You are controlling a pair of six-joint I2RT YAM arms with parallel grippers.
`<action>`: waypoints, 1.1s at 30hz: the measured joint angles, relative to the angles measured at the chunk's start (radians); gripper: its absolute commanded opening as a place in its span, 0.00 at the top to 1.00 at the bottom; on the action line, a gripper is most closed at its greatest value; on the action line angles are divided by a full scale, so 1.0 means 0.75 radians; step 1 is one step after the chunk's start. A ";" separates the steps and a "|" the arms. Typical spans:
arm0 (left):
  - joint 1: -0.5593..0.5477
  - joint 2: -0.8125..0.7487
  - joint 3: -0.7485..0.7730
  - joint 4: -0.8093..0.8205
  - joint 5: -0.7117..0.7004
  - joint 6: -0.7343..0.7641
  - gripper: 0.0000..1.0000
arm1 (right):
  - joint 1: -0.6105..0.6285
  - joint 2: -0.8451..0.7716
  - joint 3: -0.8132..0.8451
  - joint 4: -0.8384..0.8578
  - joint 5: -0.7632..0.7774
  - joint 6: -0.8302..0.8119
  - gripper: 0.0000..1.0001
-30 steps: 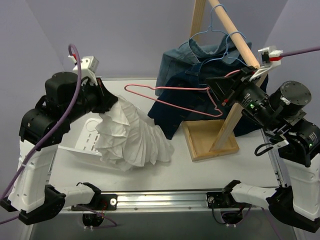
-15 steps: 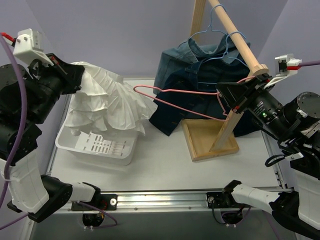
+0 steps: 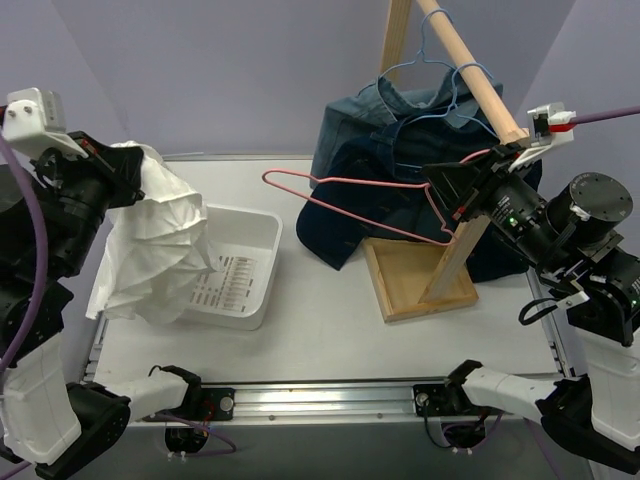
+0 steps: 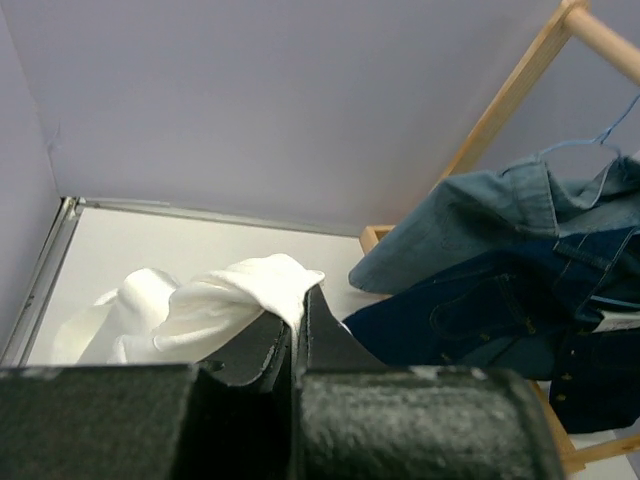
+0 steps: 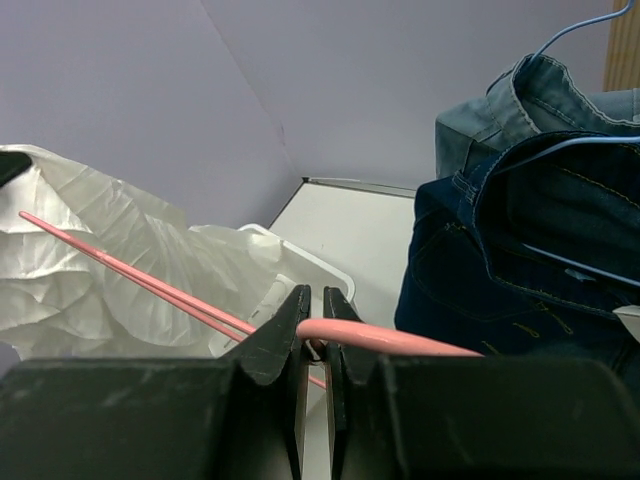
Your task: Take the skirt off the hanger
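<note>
So the skirt (image 3: pixel 150 240) is pinched by the left gripper (image 3: pixel 127 168) at the basket (image 3: pixel 262 232), hanger (image 5: pixel 400 342) clamped bare in the right gripper (image 5: pixel 315 305).

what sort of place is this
Probably a lab test bench, not a home: robot arms bolted to a white table, a wooden clothes rack hung with denim, plain lilac walls.

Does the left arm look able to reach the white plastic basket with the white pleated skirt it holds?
Probably yes: the left gripper, shut on the skirt, hangs just left of the basket; only the skirt's own drape lies between.
</note>
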 measured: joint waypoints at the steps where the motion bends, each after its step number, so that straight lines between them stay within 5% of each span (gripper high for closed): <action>1: 0.001 -0.018 -0.057 0.010 0.009 -0.003 0.98 | 0.000 0.004 0.000 0.000 0.000 0.000 1.00; 6: 0.015 -0.004 -0.244 0.025 0.111 -0.014 0.98 | 0.000 0.015 -0.003 0.000 0.000 0.000 1.00; 21: 0.321 0.321 -0.262 0.192 0.569 -0.123 0.98 | 0.000 -0.031 -0.028 -0.039 0.027 0.006 1.00; 27: 0.402 0.168 -0.552 0.324 0.628 -0.210 0.98 | 0.000 -0.050 -0.031 -0.060 0.035 0.009 1.00; 33: 0.435 -0.077 -0.807 0.238 0.590 -0.199 0.98 | 0.000 -0.057 -0.058 -0.061 0.036 0.010 1.00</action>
